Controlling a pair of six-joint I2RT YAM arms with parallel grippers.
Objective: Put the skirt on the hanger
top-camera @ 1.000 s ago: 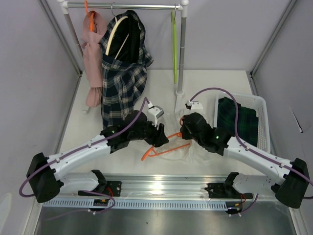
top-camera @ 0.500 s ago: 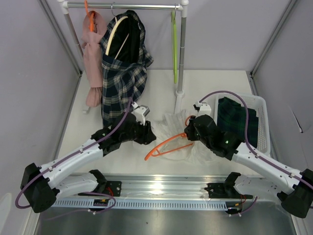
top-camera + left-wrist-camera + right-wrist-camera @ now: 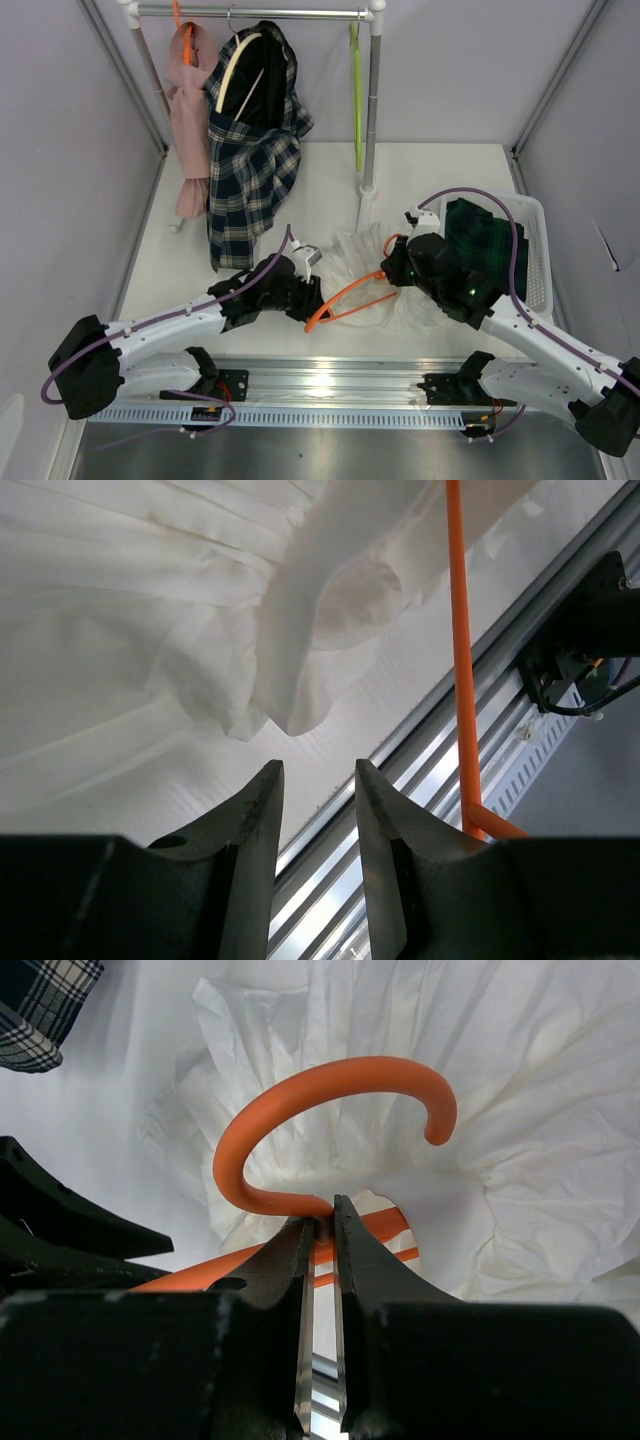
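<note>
A dark green tartan garment lies folded in the white basket (image 3: pixel 541 255) at the right. The lime-green hanger (image 3: pixel 356 90) hangs on the rack's rail at the back, far from both grippers. My right gripper (image 3: pixel 390 275) is shut on the neck of an orange hanger (image 3: pixel 330 1075), just below its hook, above the white ruffled skirt (image 3: pixel 520 1110); its tips show in the right wrist view (image 3: pixel 322 1222). My left gripper (image 3: pixel 315 292) is open and empty beside that orange hanger's left end (image 3: pixel 458 630), over the ruffled skirt's edge (image 3: pixel 150 630).
The rack at the back holds a pink garment (image 3: pixel 188 120) on an orange hanger and a navy-and-white checked garment (image 3: pixel 250 150) on a cream hanger. The rack's pole foot (image 3: pixel 366 190) stands behind the ruffled skirt. A metal rail (image 3: pixel 330 375) runs along the near edge.
My right gripper has carried the orange hanger a little right and back. My left gripper drew back left, then came down toward the hanger's left end.
</note>
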